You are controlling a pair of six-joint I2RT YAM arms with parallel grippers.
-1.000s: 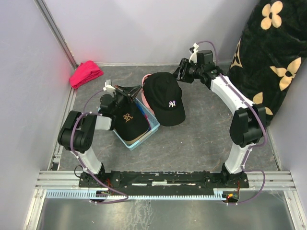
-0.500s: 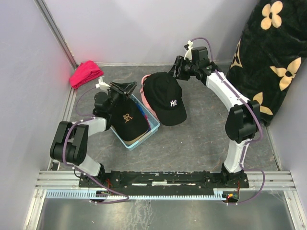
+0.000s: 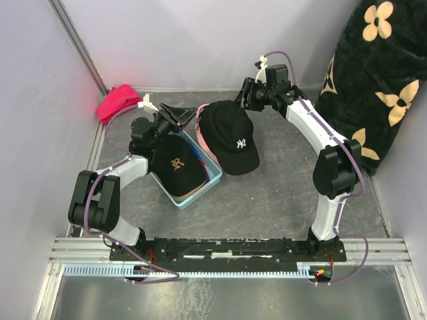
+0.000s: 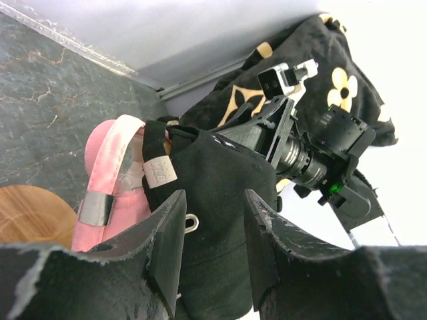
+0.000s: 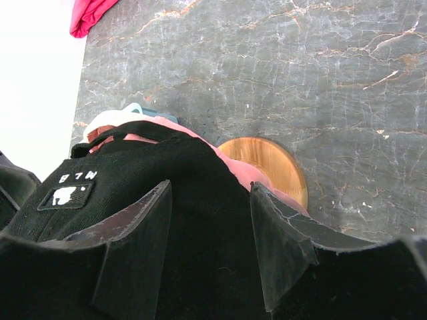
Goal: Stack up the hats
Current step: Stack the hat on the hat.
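The left gripper [image 4: 215,200] hangs with its jaws apart and empty, beside the left edge of the stacked pink and NY caps. To the right, the NY black cap [image 3: 230,137] sits over a pink cap [image 4: 120,200] on the wooden stand [image 5: 270,163]. The right gripper [image 5: 210,193] straddles its back edge, and I cannot tell whether it pinches.

Overhead view was bright and evenly lit, shadows were soft and faint, red cloth [image 3: 119,102] threw a pink glow on the left wall [image 3: 40,133], both wrist views were blown out white at one side, nearest foreground was dark.
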